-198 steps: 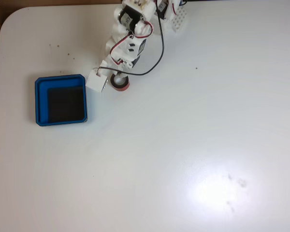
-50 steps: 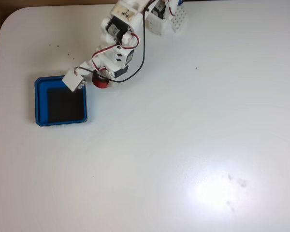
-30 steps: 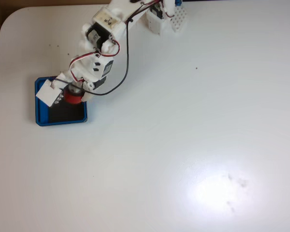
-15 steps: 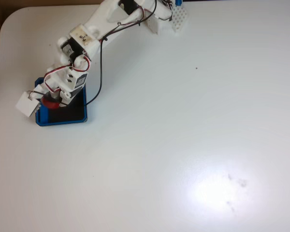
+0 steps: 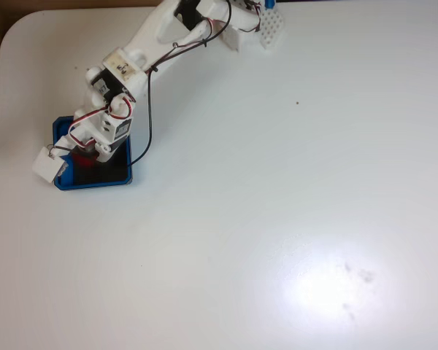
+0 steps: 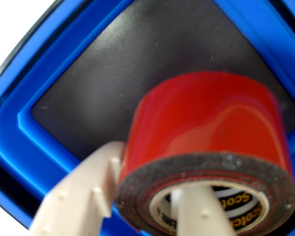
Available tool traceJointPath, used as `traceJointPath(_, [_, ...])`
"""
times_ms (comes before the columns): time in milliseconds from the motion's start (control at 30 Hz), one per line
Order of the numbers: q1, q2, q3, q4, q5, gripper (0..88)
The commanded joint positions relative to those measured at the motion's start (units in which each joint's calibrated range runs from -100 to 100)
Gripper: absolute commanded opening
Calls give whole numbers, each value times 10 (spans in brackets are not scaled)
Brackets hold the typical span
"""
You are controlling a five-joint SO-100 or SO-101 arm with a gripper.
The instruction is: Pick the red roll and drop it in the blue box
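The blue box (image 5: 102, 184) sits near the table's left edge in the fixed view, and its bright rim (image 6: 49, 152) and dark floor spread below the wrist camera. My gripper (image 5: 85, 153) hangs over the box's left half, shut on the red roll (image 5: 81, 158). In the wrist view the red roll (image 6: 206, 123) is close and tilted, above the dark floor. One pale finger (image 6: 81, 194) presses its outer left side, and the other finger (image 6: 194, 209) goes through its hollow centre. My gripper (image 6: 147, 179) pinches the roll's wall between the two.
The white arm (image 5: 142, 51) reaches down from its base (image 5: 248, 22) at the table's top edge. A white camera block (image 5: 49, 164) sticks out over the box's left rim. White table (image 5: 292, 189) spreads to the right and below.
The arm carried the red roll leftwards from the table beside the box to above the box's floor. In the last half second it only shifted slightly.
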Motion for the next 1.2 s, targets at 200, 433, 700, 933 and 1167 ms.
traceJointPath(200, [5,-11,-38,-1,-3,16])
traceJointPath(433, [6,-11,-38,-1,-3,18])
traceJointPath(700, [8,-14,-27,-1,-4,125])
traceJointPath(933, [22,-15,-26,-1,-4,160])
traceJointPath(1167, [32,-48,13,-1,-4,160])
